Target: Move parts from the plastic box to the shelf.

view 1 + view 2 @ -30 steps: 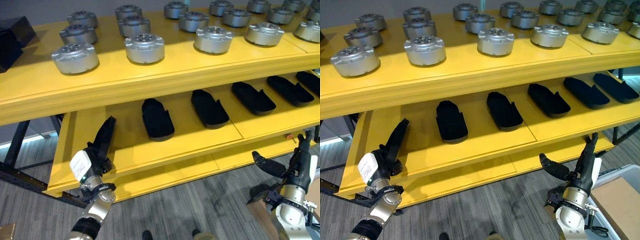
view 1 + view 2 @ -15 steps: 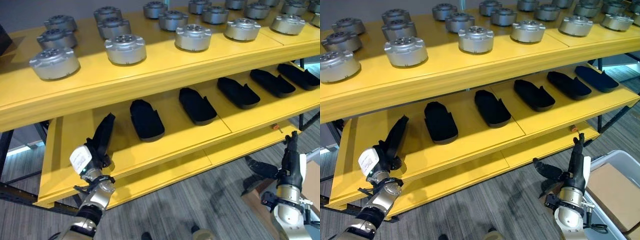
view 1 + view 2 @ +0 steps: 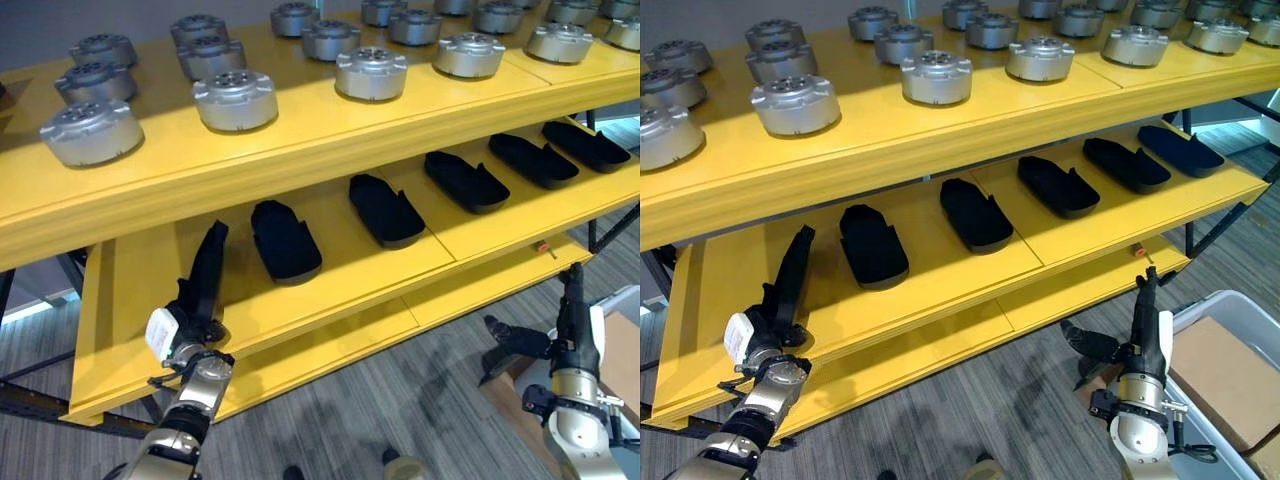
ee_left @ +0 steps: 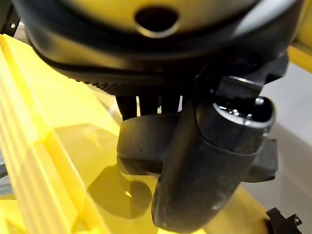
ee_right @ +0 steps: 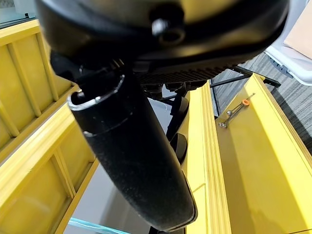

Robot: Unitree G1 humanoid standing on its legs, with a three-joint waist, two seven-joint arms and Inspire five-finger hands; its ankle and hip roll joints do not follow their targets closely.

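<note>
Black elongated part upright in left robot hand, over yellow shelf

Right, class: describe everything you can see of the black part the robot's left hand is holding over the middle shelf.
The black part is long, narrow and matt dark, like moulded plastic, matching in colour the flat black pieces lying further along the middle shelf. It stands nearly upright, leaning slightly, its upper end reaching toward the shelf's shaded back. The left hand grips its lower end, fingers curled behind it and thumb in front. Whether it touches the shelf board cannot be told.
</note>
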